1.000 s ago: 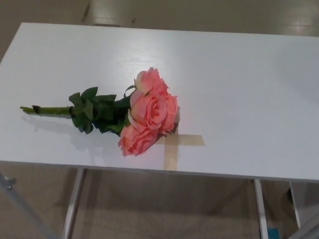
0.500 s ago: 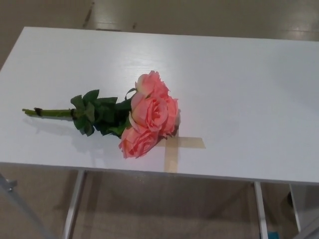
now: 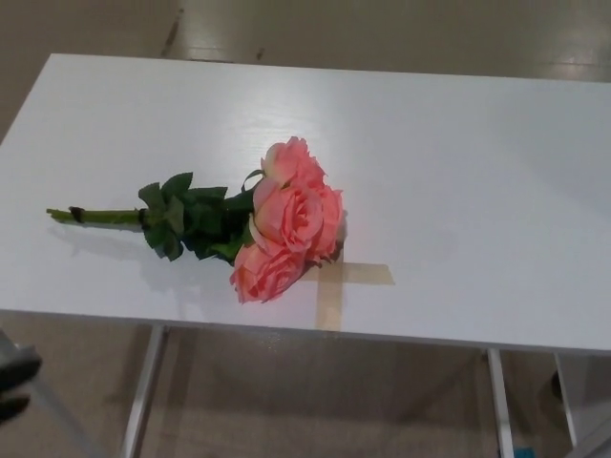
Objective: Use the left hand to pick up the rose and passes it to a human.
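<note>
A pink rose sprig (image 3: 289, 216) with three blooms lies flat on the white table (image 3: 458, 162). Its dark green leaves (image 3: 191, 221) and thin green stem (image 3: 95, 217) point to the left, and the blooms rest near the table's front edge. At the lower left edge of the picture, below table level, a dark blurred shape shows, which looks like my left hand (image 3: 11, 384). It is far from the stem and touches nothing. My right hand does not show.
A cross of tan tape (image 3: 336, 282) is stuck to the table just right of the blooms, at the front edge. White metal table legs (image 3: 141, 391) stand below. Beige floor lies around the table.
The whole picture has slid down a little, so the camera moved. The rose has not moved on the table. A dark shape has come in at the lower left edge.
</note>
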